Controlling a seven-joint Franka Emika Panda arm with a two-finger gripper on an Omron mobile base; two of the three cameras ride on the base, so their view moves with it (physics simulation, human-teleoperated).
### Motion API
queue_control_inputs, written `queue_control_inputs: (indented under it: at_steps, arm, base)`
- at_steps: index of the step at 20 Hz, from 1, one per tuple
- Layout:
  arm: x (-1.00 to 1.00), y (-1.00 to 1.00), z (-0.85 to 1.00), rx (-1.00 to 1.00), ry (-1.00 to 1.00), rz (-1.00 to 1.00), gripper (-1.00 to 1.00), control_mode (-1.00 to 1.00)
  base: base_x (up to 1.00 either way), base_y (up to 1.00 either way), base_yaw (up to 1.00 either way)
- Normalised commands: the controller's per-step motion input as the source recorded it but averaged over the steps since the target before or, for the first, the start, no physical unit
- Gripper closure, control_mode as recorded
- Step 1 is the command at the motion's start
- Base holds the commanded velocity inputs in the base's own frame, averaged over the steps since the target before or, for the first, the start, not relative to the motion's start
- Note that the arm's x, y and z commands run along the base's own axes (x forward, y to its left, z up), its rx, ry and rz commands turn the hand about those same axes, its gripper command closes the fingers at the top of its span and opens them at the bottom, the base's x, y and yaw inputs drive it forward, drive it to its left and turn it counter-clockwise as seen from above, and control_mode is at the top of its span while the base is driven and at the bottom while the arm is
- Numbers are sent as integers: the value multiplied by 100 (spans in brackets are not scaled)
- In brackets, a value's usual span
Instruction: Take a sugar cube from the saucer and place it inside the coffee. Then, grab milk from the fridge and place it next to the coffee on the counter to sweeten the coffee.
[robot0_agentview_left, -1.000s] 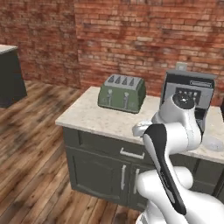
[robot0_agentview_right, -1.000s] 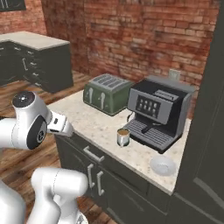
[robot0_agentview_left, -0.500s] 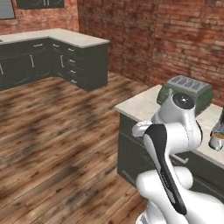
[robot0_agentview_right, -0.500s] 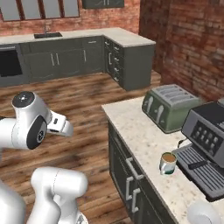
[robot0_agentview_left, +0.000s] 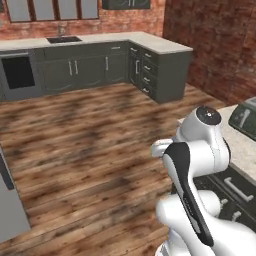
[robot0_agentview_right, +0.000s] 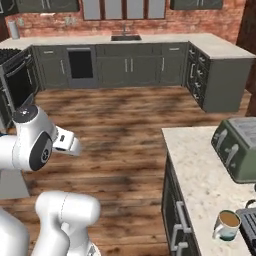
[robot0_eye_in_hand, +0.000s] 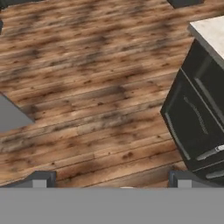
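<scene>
Two dark fingertips (robot0_eye_in_hand: 43, 178) of my jaws (robot0_eye_in_hand: 111, 179) stand wide apart at the bottom of the hand view, spread and holding nothing, over bare plank floor (robot0_eye_in_hand: 87, 87). Ahead of the jaws and to their right in that view, the dark cabinets (robot0_eye_in_hand: 197, 118) with silver handles rise under a corner of the beige counter (robot0_eye_in_hand: 210, 33).

From the right base view, my arm (robot0_agentview_right: 35, 145) is folded low, well apart from the counter (robot0_agentview_right: 200, 170) off to its right. The coffee (robot0_agentview_right: 227, 225) sits on that counter near its front edge, brown liquid showing in the teal mug, far to the right of where my wrist points. Beyond the mug stands a green toaster (robot0_agentview_right: 240, 147); the dark edge of an espresso machine (robot0_agentview_right: 249, 225) lies just beside the mug.

From the left base view, my white arm (robot0_agentview_left: 195, 165) fills the foreground, the counter's edge (robot0_agentview_left: 240, 145) just behind it. Across the floor runs a far row of cabinets with an oven (robot0_agentview_right: 80, 62) and sink (robot0_agentview_right: 125, 37) below a brick wall (robot0_agentview_right: 130, 22).
</scene>
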Motion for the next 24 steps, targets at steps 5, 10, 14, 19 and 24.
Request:
queue_control_inputs:
  at_steps: [5,10,14,19,24]
  arm:
    - [0,0,0,0,0,0,-100,100]
    - [0,0,0,0,0,0,-100,100]
    - [0,0,0,0,0,0,-100,100]
    - [0,0,0,0,0,0,-100,100]
    - [0,0,0,0,0,0,-100,100]
  base:
    - [1,1,46]
    - [0,0,43]
    - [26,0,48]
    - [89,-1,20]
    - [100,-35,5]
